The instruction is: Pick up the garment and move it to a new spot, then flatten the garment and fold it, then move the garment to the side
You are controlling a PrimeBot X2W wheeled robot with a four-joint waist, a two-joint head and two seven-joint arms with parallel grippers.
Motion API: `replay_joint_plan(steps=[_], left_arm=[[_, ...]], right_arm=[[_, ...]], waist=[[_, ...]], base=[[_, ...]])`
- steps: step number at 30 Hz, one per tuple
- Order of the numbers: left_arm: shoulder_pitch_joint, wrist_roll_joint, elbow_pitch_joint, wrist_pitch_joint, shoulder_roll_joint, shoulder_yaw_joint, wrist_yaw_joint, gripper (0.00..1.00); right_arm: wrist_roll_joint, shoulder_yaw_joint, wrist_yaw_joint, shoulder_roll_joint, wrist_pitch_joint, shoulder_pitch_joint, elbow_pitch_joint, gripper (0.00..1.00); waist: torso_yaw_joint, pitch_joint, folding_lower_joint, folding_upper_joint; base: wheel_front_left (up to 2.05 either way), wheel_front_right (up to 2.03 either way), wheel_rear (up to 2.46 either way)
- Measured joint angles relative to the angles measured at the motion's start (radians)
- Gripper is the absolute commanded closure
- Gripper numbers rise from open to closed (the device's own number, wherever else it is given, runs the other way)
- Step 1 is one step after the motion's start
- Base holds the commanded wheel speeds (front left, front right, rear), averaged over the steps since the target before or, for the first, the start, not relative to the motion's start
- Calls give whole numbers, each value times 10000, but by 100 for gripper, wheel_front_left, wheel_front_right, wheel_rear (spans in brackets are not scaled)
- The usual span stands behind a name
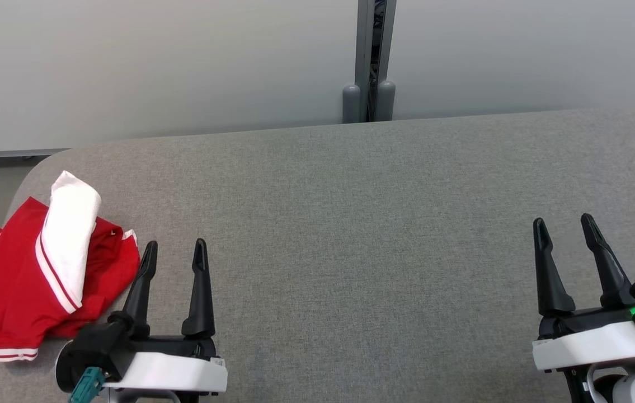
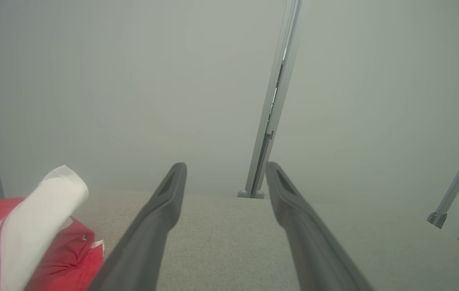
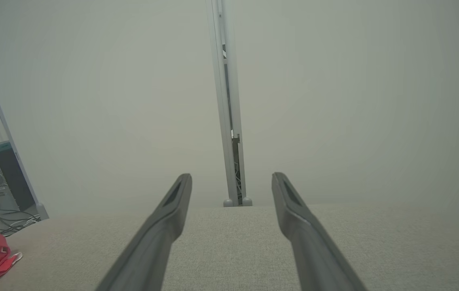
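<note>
Bench (image 1: 351, 224): a grey, fabric-covered surface with a rounded corner at 10 o'clock. Its middle and right portions are bare.

Garment (image 1: 15, 291): red cloth with white, red-striped trim. It lies crumpled in a heap at 8 o'clock on the bench, against the left edge. A white sleeve (image 1: 68, 235) drapes over the top of the heap, its end pointing toward 12 o'clock. The garment is not flattened and not folded.

Left hand (image 1: 176, 243): positioned at 7 o'clock over the bench, with two long dark fingers pointing to 12 o'clock. The jaws stand wide with nothing between them. The garment lies just beside it at 9 o'clock. The red hem meets the outline of the nearer finger, but contact cannot be confirmed.

Right hand (image 1: 563, 219): positioned at 4 o'clock over the bench, fingers leaning slightly toward 11 o'clock. The jaws are spread wide and empty. It is well apart from the garment.

Background: pale grey wall panels (image 1: 155, 67) stand behind the bench, joined by a grey upright post (image 1: 370, 56) at 12 o'clock.
</note>
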Motion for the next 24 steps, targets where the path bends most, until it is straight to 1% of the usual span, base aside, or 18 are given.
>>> replay_joint_plan(steps=[7, 9, 14, 24], left_arm=[[290, 48, 148, -115, 4, 65, -65, 0], [401, -13, 397, -148, 4, 67, -153, 0], [441, 2, 826, -201, 6, 75, -353, 0], [522, 702, 918, -297, 8, 65, -397, 0]], right_arm=[[52, 207, 0, -21, -224, 78, 483, 0], [259, 215, 0, -19, -278, 110, 677, 0], [244, 245, 0, -29, -408, 115, 1049, 0], [-407, 445, 0, -36, -660, 49, 1218, 0]], waist=[[-26, -41, 0, 0], [-32, -40, 0, 0], [-31, -74, 0, 0], [-32, -95, 0, 0]], base=[[0, 0, 0], [0, 0, 0], [0, 0, 0], [0, 0, 0]])
